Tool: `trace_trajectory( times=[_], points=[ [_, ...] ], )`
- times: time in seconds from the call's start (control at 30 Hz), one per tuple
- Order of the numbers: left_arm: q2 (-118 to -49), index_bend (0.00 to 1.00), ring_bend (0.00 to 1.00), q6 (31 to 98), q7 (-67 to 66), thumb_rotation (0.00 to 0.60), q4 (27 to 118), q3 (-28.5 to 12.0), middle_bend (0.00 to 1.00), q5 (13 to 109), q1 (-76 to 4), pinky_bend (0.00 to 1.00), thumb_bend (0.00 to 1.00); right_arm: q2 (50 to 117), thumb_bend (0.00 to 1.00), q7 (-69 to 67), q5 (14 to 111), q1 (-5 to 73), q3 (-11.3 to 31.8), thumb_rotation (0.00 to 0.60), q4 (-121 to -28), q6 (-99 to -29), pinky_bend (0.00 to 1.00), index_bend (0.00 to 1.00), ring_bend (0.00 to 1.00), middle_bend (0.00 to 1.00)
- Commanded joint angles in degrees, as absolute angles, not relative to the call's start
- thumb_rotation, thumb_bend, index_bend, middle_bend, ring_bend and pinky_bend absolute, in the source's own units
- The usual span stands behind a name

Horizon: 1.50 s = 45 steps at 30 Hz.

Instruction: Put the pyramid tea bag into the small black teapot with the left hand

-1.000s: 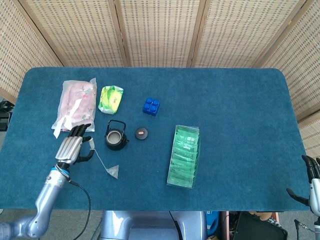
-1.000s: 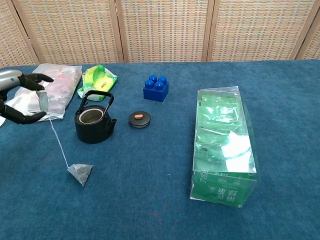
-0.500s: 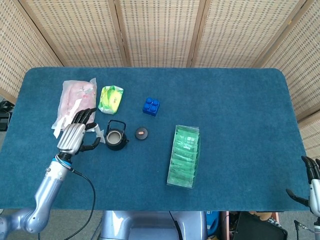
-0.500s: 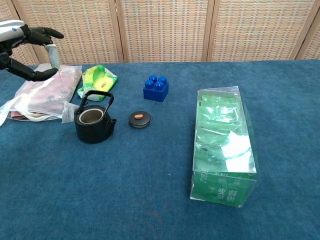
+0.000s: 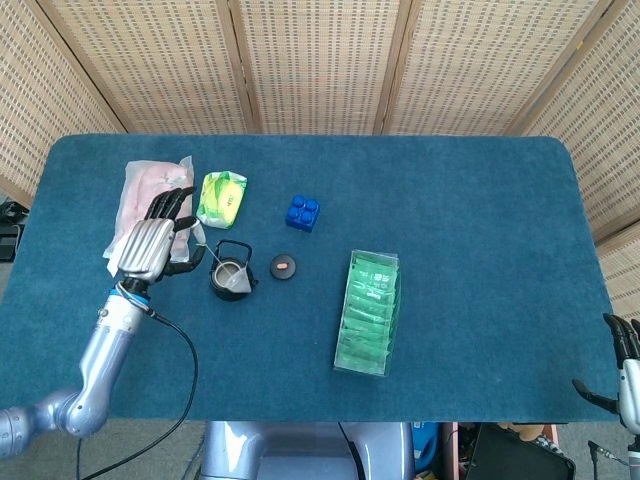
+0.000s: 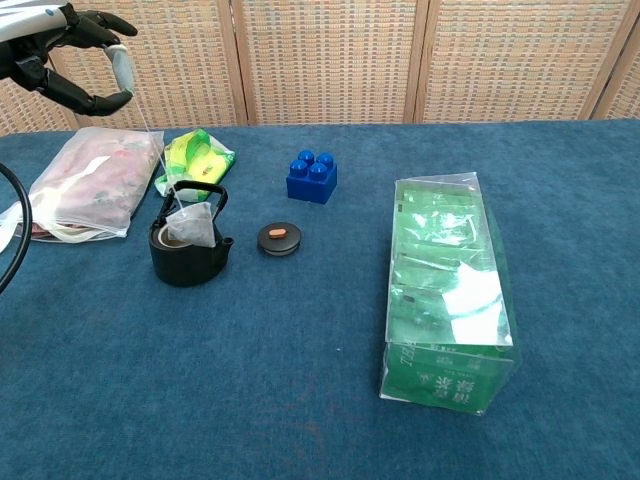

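The small black teapot [image 6: 187, 250] [image 5: 231, 274] stands lidless on the blue table, handle upright. My left hand [image 6: 70, 50] [image 5: 155, 245] is raised high to the left of it and pinches the white paper tag of the tea bag string. The pyramid tea bag [image 6: 192, 225] [image 5: 231, 284] dangles on that string right at the pot's mouth, against the handle; whether it is inside I cannot tell. My right hand [image 5: 622, 362] shows only at the lower right edge of the head view, off the table, fingers apart and holding nothing.
The pot's lid [image 6: 279, 239] lies just right of the pot. A blue brick [image 6: 311, 176] sits behind it. A green-yellow packet [image 6: 193, 156] and a pink plastic bag [image 6: 85, 183] lie at the left. A clear box of green packets [image 6: 448, 290] stands at the right.
My left hand has risen and shifted right. The tea bag left the cloth, swung past the pot's left side and now hangs at the pot's mouth.
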State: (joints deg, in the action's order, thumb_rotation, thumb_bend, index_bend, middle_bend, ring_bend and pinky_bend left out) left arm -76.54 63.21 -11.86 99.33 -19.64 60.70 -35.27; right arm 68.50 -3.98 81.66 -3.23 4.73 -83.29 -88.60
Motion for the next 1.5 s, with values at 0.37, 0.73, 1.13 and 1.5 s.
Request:
trace_trajectory(
  times=[0.37, 0.73, 1.13, 1.5],
  points=[
    [-76.5, 0.6, 0.0, 61.7, -12.2, 0.6, 98.2, -17.2, 0.08, 58.6, -35.9, 0.0, 0.44, 68.6, 0.01, -3.9, 81.4, -3.0, 4.8, 0.57, -83.2, -87.8, 0.16, 0.12, 0.09, 0.2],
    [-74.5, 0.6, 0.0, 63.1, -12.1, 0.6, 101.1, -12.6, 0.08, 60.2, -32.9, 0.0, 0.44, 68.4, 0.01, -3.7, 81.0, -3.2, 4.8, 0.569, -83.4, -87.8, 0.16, 0.12, 0.09, 0.2],
    [-73.3, 0.48, 0.0, 63.3, -18.9, 0.6, 103.6, -6.7, 0.04, 60.6, -31.2, 0.0, 0.44, 68.5, 0.01, -3.5, 81.1, -3.0, 4.8, 0.569, -83.5, -87.5, 0.16, 0.12, 0.09, 0.2],
    [-75.0, 0.23, 0.0, 67.8, -30.1, 0.6, 106.2, -4.0, 0.01, 59.1, -30.8, 0.0, 0.44, 68.5, 0.01, -3.5, 80.8, -3.3, 4.8, 0.571, -83.4, -87.7, 0.16, 0.12, 0.09, 0.2]
  ],
)
